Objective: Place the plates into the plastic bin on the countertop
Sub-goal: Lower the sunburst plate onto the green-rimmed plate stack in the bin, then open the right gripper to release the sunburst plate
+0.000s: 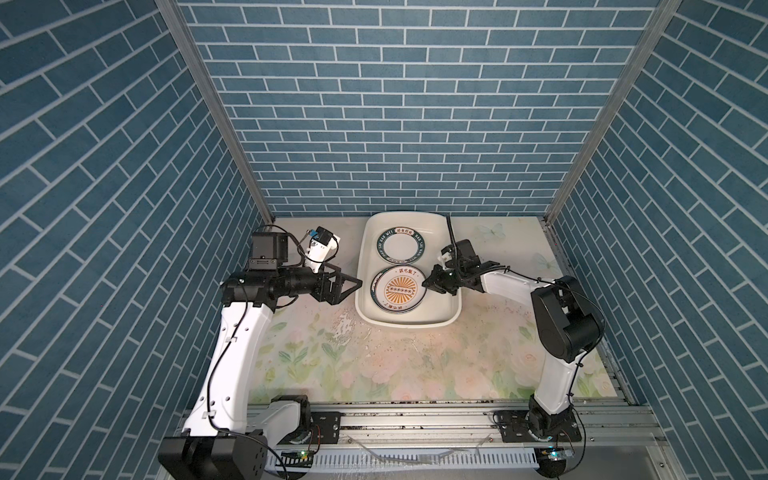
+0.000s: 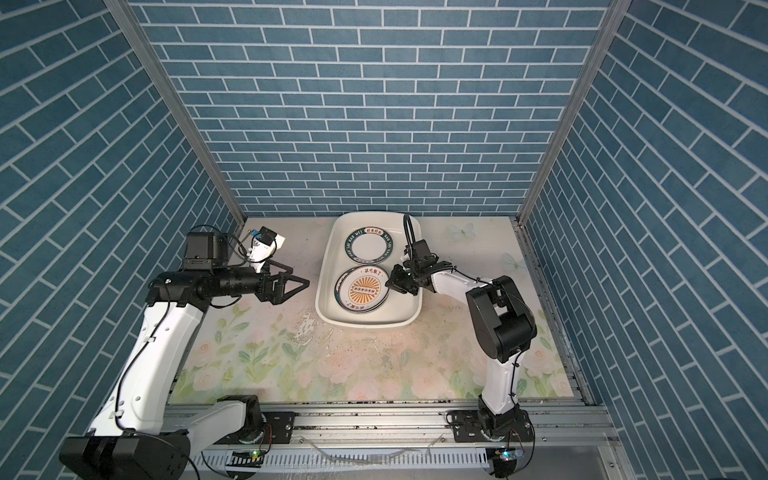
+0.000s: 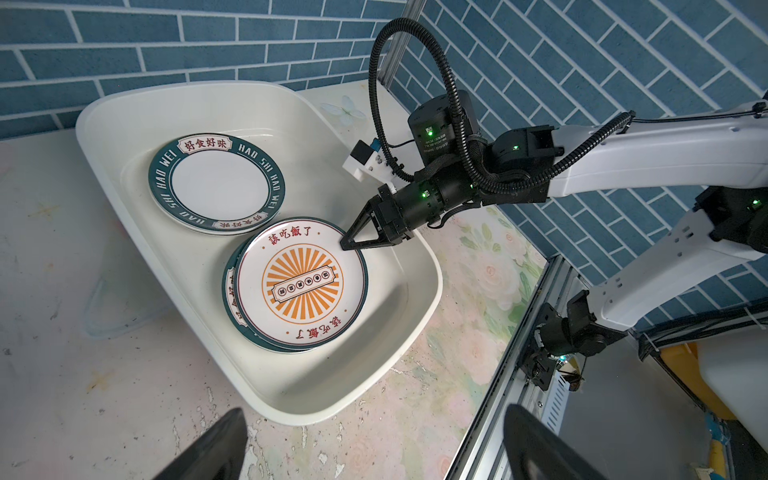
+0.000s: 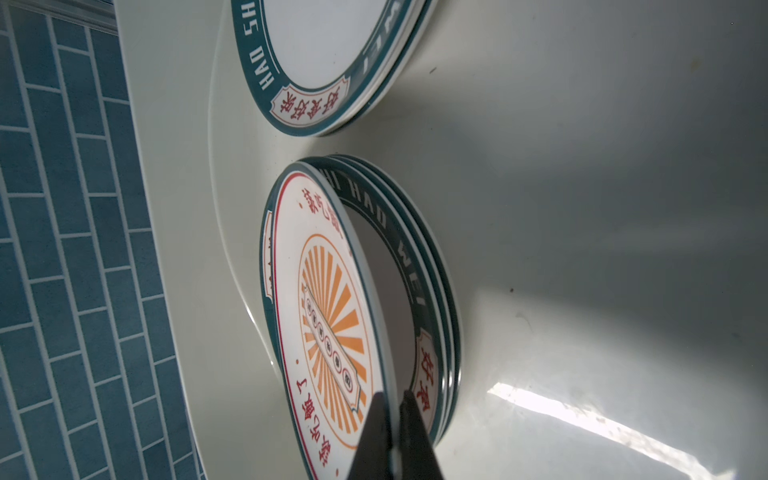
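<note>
Worktop: pale flat surface with a faded floral print, boxed in by blue brick-pattern walls.

Large cream-white rounded plastic bin sits at the far middle of the worktop, close to the back wall. Every plate in view lies inside it, in two stacks, one far and one near.

Far stack: on top is a round white plate with a dark green lettered rim, lying flat. The left wrist view shows at least one more plate edge under it.

Near stack: on top is a round white plate with an orange sunburst centre and red characters.

Right gripper reaches in over the bin's right wall. Its jaws are clenched on the sunburst plate's rim, on the side nearest the right arm. In the right wrist view the rim passes between the two black fingers. That edge is raised, so the plate is tilted, with a gap over a second green-rimmed plate below. The two plates meet at the opposite edge. More rims show beneath; count unclear.

Left gripper: jaws released, spread wide, holding nothing. It hovers over the worktop just beside the bin's left wall, not touching it.
</note>
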